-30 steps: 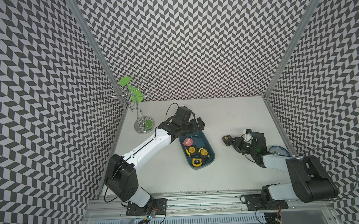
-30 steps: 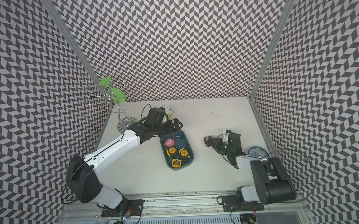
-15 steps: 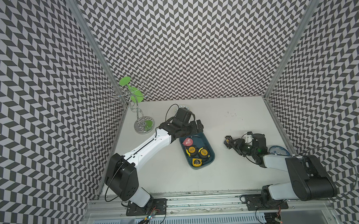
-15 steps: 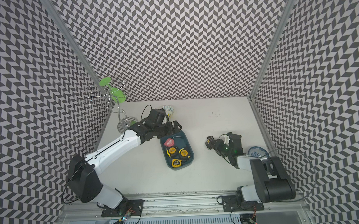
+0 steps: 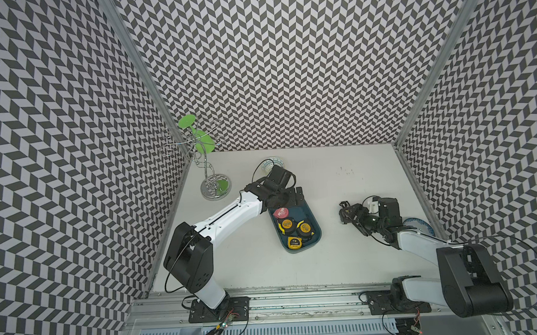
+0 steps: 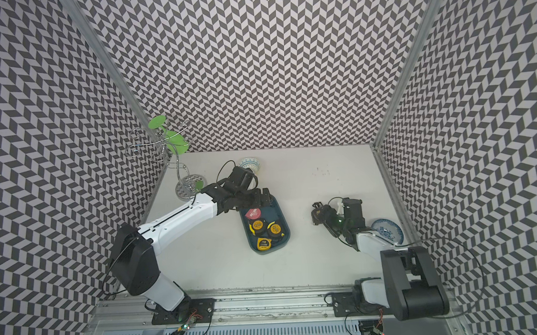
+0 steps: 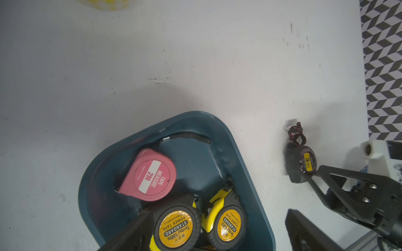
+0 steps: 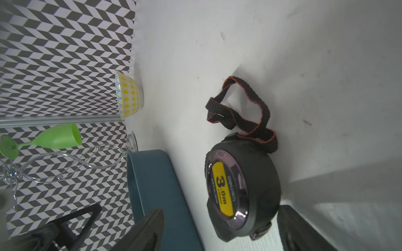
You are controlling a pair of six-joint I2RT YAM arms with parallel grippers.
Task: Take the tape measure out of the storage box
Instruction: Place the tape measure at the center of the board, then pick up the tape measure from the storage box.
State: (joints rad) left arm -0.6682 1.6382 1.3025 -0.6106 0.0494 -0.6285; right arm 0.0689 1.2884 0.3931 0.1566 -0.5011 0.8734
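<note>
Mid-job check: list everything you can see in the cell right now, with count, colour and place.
table: 1, white, cell floor
storage box: 1, dark teal, mid-table
pink tape measure: 1, pink, in the box, far end
yellow-black tape measures: 3, yellow and black, in the box, near end
black tape measure: 1, black with a strap, on the table right of the box
small bowl: 1, yellow-dotted, back of table
plate: 1, blue-white, right edge
wire stand: 1, silver, back left corner
goblet: 1, green, hanging on the stand
left gripper: black, open, over the box's far end
right gripper: black, open, astride the black tape measure
</note>
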